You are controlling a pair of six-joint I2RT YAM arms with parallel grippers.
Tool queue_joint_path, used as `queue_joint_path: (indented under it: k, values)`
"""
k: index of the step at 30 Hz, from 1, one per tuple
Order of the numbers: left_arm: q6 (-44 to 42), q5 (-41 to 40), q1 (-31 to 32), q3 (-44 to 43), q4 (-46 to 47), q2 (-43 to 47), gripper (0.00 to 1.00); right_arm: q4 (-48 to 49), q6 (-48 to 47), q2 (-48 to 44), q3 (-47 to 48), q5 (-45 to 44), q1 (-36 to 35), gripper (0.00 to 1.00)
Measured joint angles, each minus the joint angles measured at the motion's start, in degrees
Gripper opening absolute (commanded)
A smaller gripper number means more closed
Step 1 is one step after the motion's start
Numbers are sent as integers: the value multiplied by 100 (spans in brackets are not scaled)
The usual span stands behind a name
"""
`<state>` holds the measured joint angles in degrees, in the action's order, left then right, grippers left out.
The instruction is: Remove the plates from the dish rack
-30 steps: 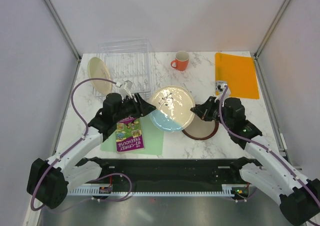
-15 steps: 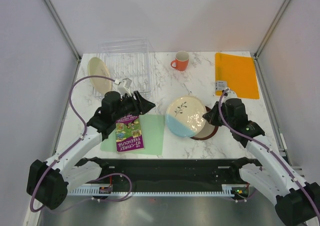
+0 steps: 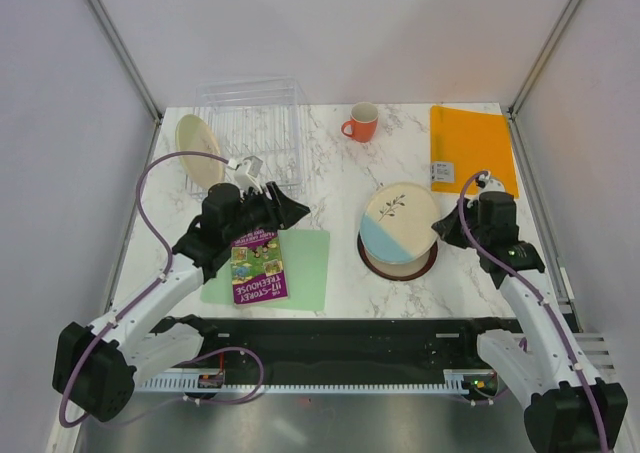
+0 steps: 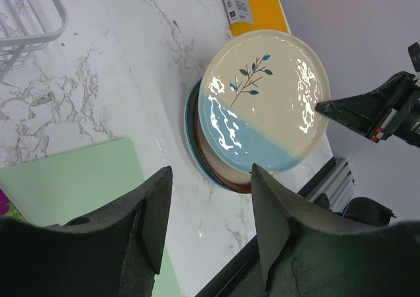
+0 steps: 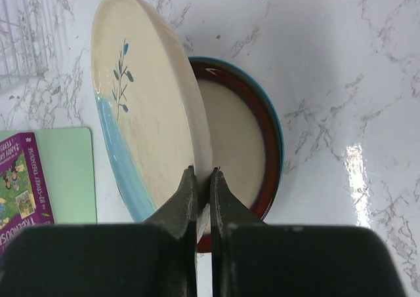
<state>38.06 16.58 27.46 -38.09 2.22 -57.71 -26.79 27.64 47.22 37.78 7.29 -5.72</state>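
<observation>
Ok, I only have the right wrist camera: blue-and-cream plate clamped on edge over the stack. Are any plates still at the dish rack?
Observer: One. A pale yellow-green plate stands on edge at the left side of the dish rack.
Operator: And the other arm, is it carrying anything?
Observer: No. The left gripper hangs open and empty by the rack's near right corner.
Operator: Anything farther back that my camera misses?
Observer: An orange mug stands farther back, well apart from the blue-and-cream plate in the right gripper.
</observation>
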Motion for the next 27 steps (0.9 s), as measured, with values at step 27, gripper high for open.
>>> queue_joint_path:
  k: [27]
  values:
    - [-26,-11,0,219,-39,85,57,11,63,807,-289,1233,804,0]
